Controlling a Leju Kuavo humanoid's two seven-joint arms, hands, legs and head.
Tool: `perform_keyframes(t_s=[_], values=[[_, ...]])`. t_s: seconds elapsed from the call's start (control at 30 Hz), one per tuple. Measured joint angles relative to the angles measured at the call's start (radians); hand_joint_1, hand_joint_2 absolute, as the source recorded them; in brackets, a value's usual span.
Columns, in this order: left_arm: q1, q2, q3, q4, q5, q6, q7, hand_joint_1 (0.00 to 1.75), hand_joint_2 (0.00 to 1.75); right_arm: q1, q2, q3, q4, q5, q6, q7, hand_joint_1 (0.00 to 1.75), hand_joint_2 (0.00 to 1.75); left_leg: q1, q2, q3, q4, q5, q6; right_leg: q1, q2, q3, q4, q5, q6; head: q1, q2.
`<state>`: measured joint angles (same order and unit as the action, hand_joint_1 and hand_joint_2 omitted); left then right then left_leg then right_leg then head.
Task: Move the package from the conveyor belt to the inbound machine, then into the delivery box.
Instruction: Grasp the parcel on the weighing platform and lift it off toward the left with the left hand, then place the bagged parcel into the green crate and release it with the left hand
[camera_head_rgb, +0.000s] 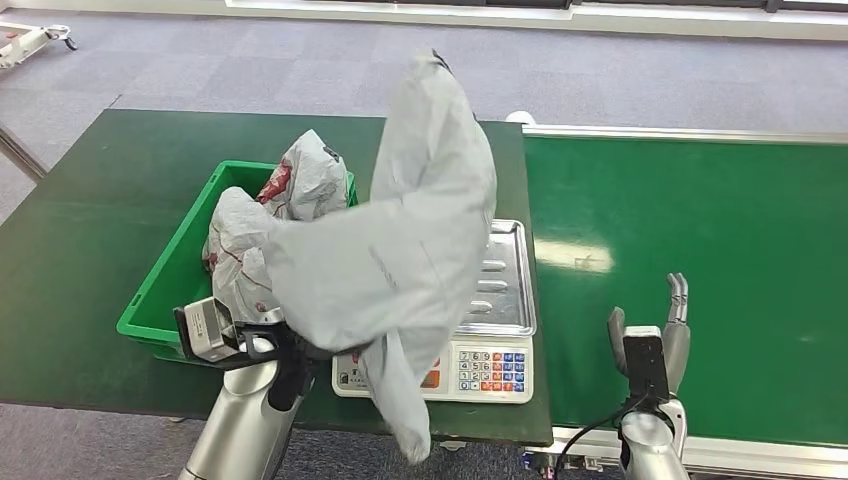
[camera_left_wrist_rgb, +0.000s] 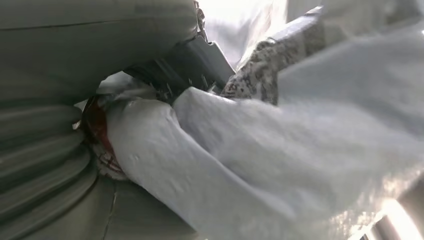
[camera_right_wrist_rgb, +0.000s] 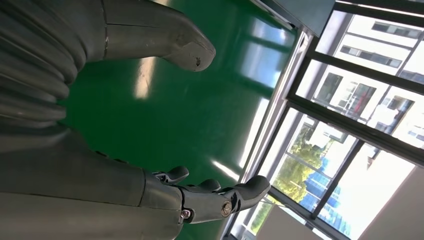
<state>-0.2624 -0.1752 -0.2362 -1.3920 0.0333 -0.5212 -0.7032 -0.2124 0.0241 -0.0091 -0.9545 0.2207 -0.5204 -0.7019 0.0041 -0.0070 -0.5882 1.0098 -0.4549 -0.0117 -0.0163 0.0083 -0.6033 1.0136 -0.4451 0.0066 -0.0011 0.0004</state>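
Green bin (camera_head_rgb: 165, 290) at left of the tabletop (camera_head_rgb: 90, 220) holds two white parcels with red print (camera_head_rgb: 300, 185). Grey package (camera_head_rgb: 400, 250) is aloft, draped over the bin's right edge and the scale (camera_head_rgb: 495, 330). Green conveyor belt (camera_head_rgb: 700, 260) to the right; grey carpet (camera_head_rgb: 250, 60) beyond. Left hand (camera_head_rgb: 290, 355) grips the package's near end, fingers closed on it. Right hand (camera_head_rgb: 665, 330) is raised over the belt, fingers (camera_right_wrist_rgb: 220, 192) spread, holding nothing.
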Motion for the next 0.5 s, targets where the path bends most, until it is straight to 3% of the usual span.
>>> perform_keyframes(t_s=[0.1, 0.13, 0.4, 0.5], values=[[0.006, -0.021, 0.073, -0.056, -0.092, 0.429, 0.000, 1.75, 1.75, 0.007, 0.000, 0.000, -0.004, 0.001, -0.007, 0.000, 0.00, 1.75, 0.000, 0.000, 0.000, 0.000, 0.000, 0.000, 0.000, 0.000, 0.000, 0.000, 0.000, 0.000, 0.000, 0.000], [0.009, -0.025, 0.091, -0.074, -0.104, 0.525, 0.000, 1.75, 1.75, 0.008, 0.000, 0.000, -0.005, 0.001, -0.009, 0.000, 0.00, 1.75, 0.000, 0.000, 0.000, 0.000, 0.000, 0.000, 0.001, 0.000, -0.001, 0.000, 0.000, 0.000, 0.000, 0.000], [0.023, 0.009, 0.109, -0.307, -0.247, 1.026, 0.000, 1.75, 1.75, -0.020, 0.000, 0.008, 0.006, -0.014, -0.016, 0.000, 0.00, 1.75, 0.000, -0.001, -0.002, 0.000, 0.000, 0.000, 0.001, -0.001, -0.002, 0.000, 0.000, 0.000, 0.000, 0.000], [0.021, 0.034, 0.109, -0.356, -0.281, 1.101, 0.000, 1.75, 1.75, -0.028, 0.001, 0.014, 0.012, -0.018, -0.016, 0.000, 0.00, 1.75, 0.000, -0.001, -0.003, 0.000, 0.000, 0.000, 0.001, -0.002, -0.002, 0.000, -0.001, 0.001, 0.000, 0.000]])
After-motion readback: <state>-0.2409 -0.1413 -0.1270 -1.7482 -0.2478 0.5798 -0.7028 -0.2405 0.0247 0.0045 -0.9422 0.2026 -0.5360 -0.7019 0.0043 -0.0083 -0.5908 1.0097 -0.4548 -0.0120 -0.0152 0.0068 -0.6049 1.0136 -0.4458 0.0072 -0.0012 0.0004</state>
